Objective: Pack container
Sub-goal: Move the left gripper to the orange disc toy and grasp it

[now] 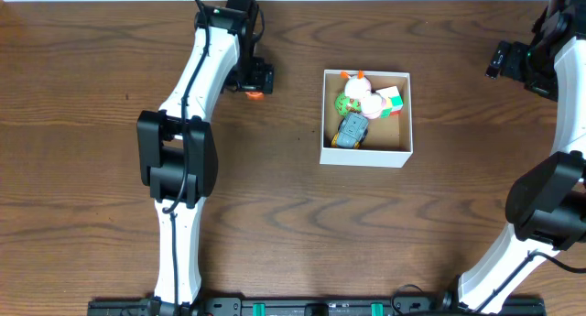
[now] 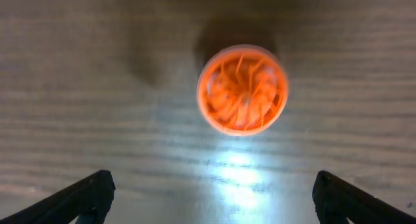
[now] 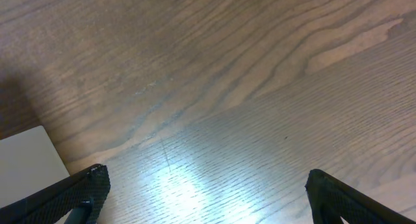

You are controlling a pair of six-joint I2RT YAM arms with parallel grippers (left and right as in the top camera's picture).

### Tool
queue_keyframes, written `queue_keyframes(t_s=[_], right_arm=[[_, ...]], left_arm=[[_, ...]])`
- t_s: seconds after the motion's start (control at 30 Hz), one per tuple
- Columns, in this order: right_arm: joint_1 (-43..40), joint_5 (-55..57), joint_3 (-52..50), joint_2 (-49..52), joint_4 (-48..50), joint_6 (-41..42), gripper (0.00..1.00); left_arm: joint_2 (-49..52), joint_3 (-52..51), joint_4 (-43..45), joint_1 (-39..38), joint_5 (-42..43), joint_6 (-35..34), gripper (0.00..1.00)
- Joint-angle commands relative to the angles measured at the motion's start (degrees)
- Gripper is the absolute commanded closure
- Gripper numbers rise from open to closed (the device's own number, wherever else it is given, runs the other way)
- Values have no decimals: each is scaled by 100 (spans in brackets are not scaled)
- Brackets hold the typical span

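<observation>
The container, a shallow square box with white walls and a brown floor, sits right of the table's middle. It holds several small toys, among them a grey-blue one, a green one and a white one. A small round orange toy lies on the table left of the box; it also shows in the overhead view. My left gripper is open and empty just above it, the toy ahead of the fingertips. My right gripper is open and empty over bare table at the far right.
A white corner of the box shows at the left edge of the right wrist view. The right arm stands along the right table edge. The left arm stretches up the left half.
</observation>
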Motion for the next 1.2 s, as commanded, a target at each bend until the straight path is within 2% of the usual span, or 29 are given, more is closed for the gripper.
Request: queue_keyframes(t_s=[0.0,0.2,0.67,1.17], right_arm=[[-35,0,-20,24,-2,103,1],[-35,0,-20,24,-4,101,1],[-35,0,-20,24,-4,103,1],[-35,0,-20,24,-4,101,1]], left_arm=[[7,116,219,42,61,229,2],[90,116,658,46,61,227,2],[625,111,938,46,61,299,2],[748,107,1174,57,59,402,2]])
